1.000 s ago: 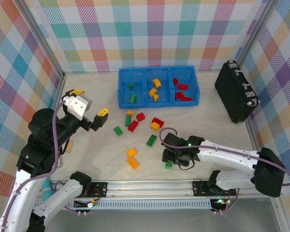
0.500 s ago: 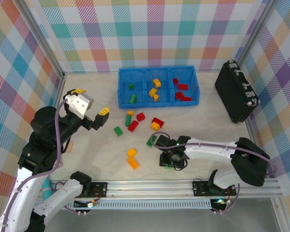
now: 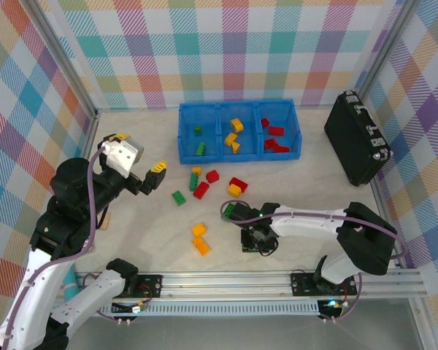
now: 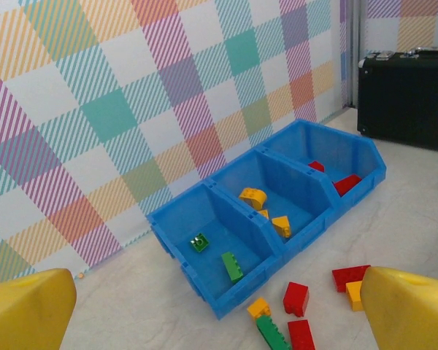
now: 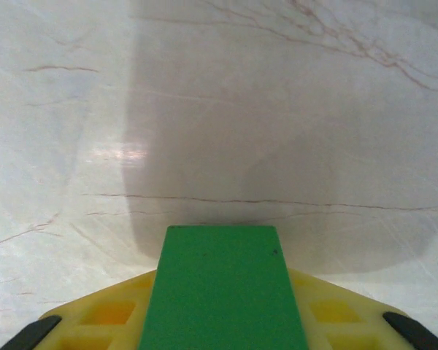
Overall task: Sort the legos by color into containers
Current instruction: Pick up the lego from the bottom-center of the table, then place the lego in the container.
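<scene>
Top external view: the right arm [image 3: 314, 219] reached leftward and low, well nearer than the blue tray [image 3: 237, 157]. The right gripper [image 3: 254, 240] seemingly clamped a green brick [image 5: 223, 284], its long axis running along the fingers [image 5: 109, 315].

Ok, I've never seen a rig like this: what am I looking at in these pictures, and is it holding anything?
These are two robot arms bolted at the near edge of a table. The wide picture looks down from above and behind them; the other two come from a camera on each wrist, so the yellow shapes at their bottom edges are the claw's own fingers. At the back sits a blue tray with three compartments: green bricks left, yellow-orange middle, red right. Loose bricks lie in front of it; a black case is at the right. The left claw hangs open in the air, holding nothing. The right claw is down at the table, closed on a green brick.
</scene>
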